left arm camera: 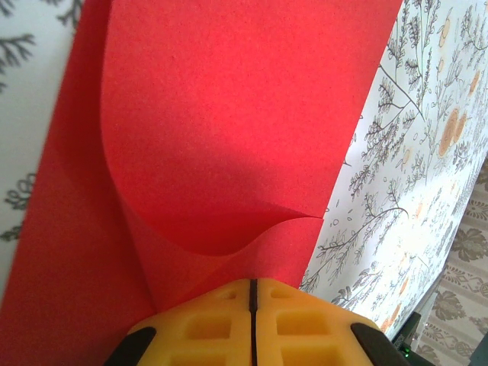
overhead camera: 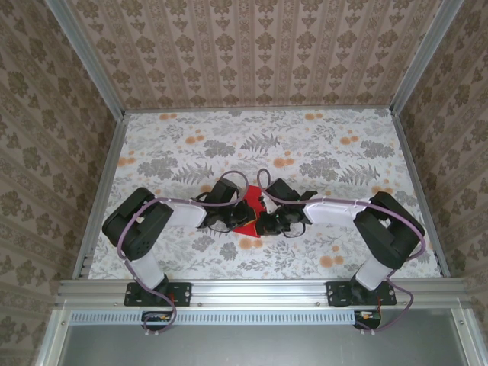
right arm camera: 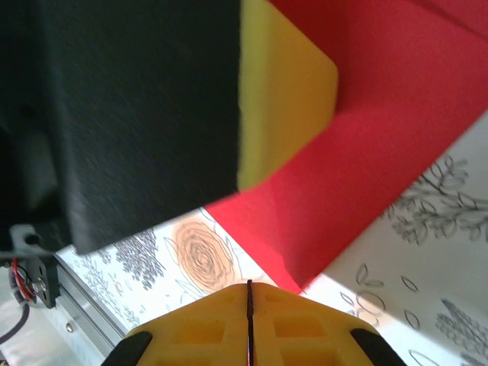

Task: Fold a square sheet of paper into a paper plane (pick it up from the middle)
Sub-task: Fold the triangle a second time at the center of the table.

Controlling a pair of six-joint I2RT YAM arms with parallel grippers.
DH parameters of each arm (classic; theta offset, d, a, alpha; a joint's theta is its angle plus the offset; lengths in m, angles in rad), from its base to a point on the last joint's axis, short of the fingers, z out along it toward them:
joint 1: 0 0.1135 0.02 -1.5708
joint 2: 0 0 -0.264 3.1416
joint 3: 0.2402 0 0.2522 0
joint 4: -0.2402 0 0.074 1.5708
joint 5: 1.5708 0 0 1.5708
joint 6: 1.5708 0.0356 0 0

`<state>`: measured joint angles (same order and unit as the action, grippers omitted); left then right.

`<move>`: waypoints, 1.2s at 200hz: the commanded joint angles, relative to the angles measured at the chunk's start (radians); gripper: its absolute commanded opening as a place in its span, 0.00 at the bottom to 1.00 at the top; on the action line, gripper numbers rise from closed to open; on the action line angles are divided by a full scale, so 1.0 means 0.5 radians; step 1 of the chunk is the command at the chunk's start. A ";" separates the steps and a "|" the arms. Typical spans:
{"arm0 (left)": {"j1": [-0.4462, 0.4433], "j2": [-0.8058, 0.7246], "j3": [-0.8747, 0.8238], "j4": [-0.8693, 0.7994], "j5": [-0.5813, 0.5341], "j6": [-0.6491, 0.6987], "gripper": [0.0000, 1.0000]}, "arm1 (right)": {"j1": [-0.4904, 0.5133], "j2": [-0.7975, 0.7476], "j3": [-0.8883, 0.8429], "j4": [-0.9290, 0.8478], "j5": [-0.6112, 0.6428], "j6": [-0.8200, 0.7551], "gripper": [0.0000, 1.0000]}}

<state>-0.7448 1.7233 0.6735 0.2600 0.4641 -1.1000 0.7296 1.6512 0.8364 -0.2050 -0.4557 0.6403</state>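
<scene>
The left end effector (left arm camera: 252,284) is clenched and appears to be grasping the square sheet of paper (left arm camera: 229,114). One flap curls over just ahead of its tips in a soft, uncreased bend. The right end effector (right arm camera: 249,286) is also clenched, with the sheet's corner right at its tips, though I cannot tell whether that corner is pinched or merely touching. The task looks early: the sheet sits low over the counter (overhead camera: 320,152) between the two end effectors, with one fold begun but not pressed flat, and the nose folds, wings and centre crease all remain.
</scene>
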 commanded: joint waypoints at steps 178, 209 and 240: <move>0.275 0.075 -0.037 -0.231 0.005 0.556 0.09 | 0.013 0.266 -0.157 -0.270 0.163 -0.037 0.08; 0.367 0.106 0.016 -0.314 -0.011 0.646 0.09 | 0.012 0.263 -0.154 -0.296 0.172 -0.042 0.08; 0.439 0.142 0.089 -0.420 -0.031 0.714 0.07 | 0.013 0.258 -0.148 -0.302 0.175 -0.043 0.08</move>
<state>-0.5903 1.7405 0.6975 0.1745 0.6144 -0.8349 0.7296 1.7199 0.8173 -0.1635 -0.4278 0.6312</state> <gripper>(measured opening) 0.083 0.083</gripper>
